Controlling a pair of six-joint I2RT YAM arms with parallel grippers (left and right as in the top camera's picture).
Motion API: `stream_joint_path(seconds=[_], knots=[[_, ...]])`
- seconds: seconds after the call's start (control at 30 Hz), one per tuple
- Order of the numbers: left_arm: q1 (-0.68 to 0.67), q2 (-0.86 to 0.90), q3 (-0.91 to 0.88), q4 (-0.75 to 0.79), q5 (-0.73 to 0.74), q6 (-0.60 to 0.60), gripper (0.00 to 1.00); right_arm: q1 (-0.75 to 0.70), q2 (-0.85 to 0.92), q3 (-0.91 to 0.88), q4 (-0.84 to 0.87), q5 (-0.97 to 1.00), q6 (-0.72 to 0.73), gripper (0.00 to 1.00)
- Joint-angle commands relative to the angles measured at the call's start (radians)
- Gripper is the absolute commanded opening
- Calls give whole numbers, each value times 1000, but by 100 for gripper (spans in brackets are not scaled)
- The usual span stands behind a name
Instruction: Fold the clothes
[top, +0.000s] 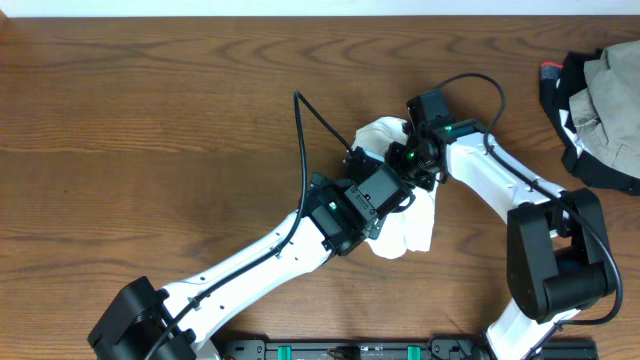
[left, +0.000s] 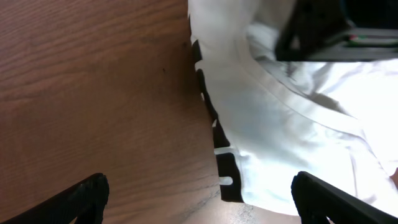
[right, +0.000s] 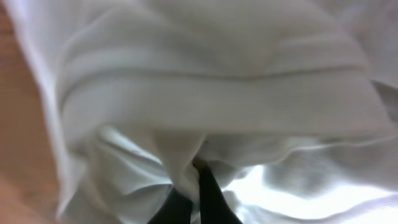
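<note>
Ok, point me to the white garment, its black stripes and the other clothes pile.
white garment (top: 412, 232): overhead view, exposed lower fold.
black stripes (left: 227, 169): left wrist view, on the garment's edge.
clothes pile (top: 605, 105): overhead view, its khaki top.

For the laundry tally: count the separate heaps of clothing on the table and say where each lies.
2. The white garment lies bunched in the middle of the table; a dark and khaki heap sits at its right edge, cut off by the frame, so more may be hidden.
</note>
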Motion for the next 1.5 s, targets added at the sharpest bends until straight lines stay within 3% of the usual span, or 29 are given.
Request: stream_joint_path(seconds=[0.0, 0.6, 0.87, 1.2, 1.4, 1.47], knots=[[5, -21, -3, -2, -13, -16, 96, -19, -28, 51, -72, 117, -39, 1], [5, -20, -3, 12, -13, -16, 96, -19, -35, 269, -450, 295, -117, 2], [5, -20, -3, 13, -13, -16, 96, -18, -35, 317, -650, 369, -148, 7], [5, -20, -3, 31, -13, -16, 96, -18, -35, 221, -744, 388, -157, 9], [5, -20, -3, 30, -13, -16, 96, -19, -35, 201, -712, 388, -149, 8], [5, -20, -3, 29, -13, -16, 96, -25, -35, 201, -703, 388, -149, 13]])
